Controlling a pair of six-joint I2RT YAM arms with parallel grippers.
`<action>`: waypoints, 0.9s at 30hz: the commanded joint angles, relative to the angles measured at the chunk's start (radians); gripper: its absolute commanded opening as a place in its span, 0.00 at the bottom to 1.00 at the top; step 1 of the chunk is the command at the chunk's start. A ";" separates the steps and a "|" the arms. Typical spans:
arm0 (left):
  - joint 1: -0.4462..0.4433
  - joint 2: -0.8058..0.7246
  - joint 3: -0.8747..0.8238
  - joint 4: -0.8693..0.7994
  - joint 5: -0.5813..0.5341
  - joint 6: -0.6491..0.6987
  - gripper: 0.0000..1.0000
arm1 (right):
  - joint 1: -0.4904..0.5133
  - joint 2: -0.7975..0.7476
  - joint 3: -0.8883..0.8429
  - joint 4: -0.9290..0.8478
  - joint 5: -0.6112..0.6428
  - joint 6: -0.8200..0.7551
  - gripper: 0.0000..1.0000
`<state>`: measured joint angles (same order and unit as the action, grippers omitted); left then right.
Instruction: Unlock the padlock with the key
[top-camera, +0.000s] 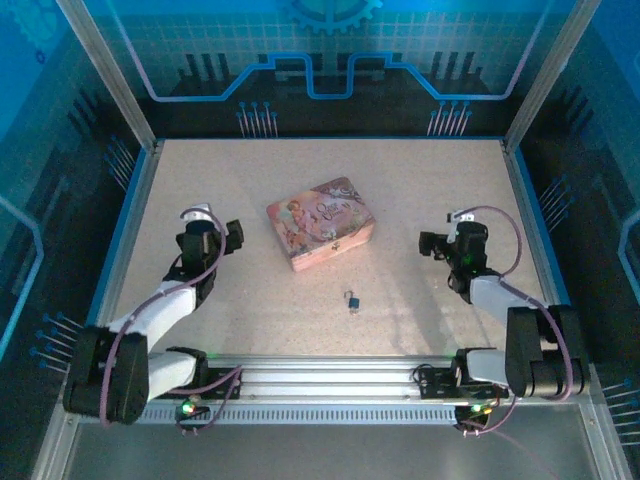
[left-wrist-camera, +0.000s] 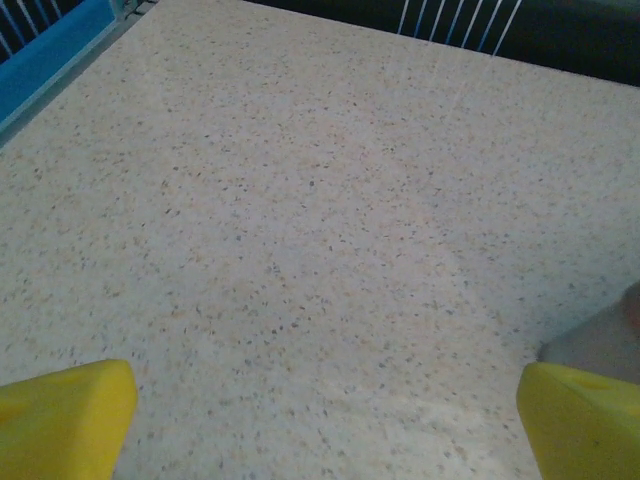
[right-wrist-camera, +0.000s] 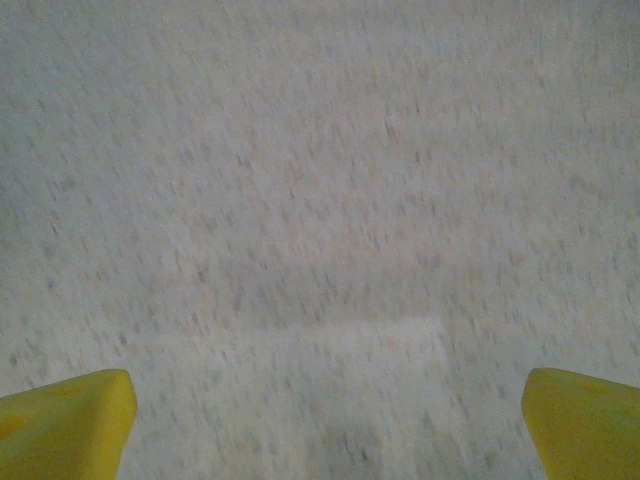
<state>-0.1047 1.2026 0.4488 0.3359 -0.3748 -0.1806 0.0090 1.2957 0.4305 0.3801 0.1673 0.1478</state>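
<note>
Left gripper (top-camera: 232, 238): yellow fingertips (left-wrist-camera: 60, 420) spread wide, empty, over speckled beige table (left-wrist-camera: 300, 200).
Centre: pink rectangular picture-lidded box (top-camera: 320, 222), lid shut, contents hidden.
Tiny dark bluish padlock (top-camera: 352, 300) lies on the table near the box's near side, seen from the top camera.
Right gripper (top-camera: 428, 243): spread wide, empty; its wrist view is blurred.

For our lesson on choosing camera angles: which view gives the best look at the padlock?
The top external view: the padlock lies in the open on the table, in front of the pink box, tiny but unobstructed. The wrist views face the speckled table between yellow fingertips.
</note>
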 joint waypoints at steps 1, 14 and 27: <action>0.011 0.112 -0.031 0.221 0.059 0.113 0.99 | -0.015 0.044 -0.019 0.259 -0.045 -0.043 1.00; 0.063 0.304 -0.018 0.466 0.254 0.207 0.99 | 0.030 0.189 0.047 0.282 -0.147 -0.149 1.00; 0.089 0.344 -0.062 0.568 0.263 0.181 0.99 | 0.049 0.209 0.002 0.373 -0.108 -0.157 1.00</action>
<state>-0.0250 1.5421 0.3946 0.8547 -0.1329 0.0025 0.0406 1.4967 0.4381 0.7147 0.0452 0.0132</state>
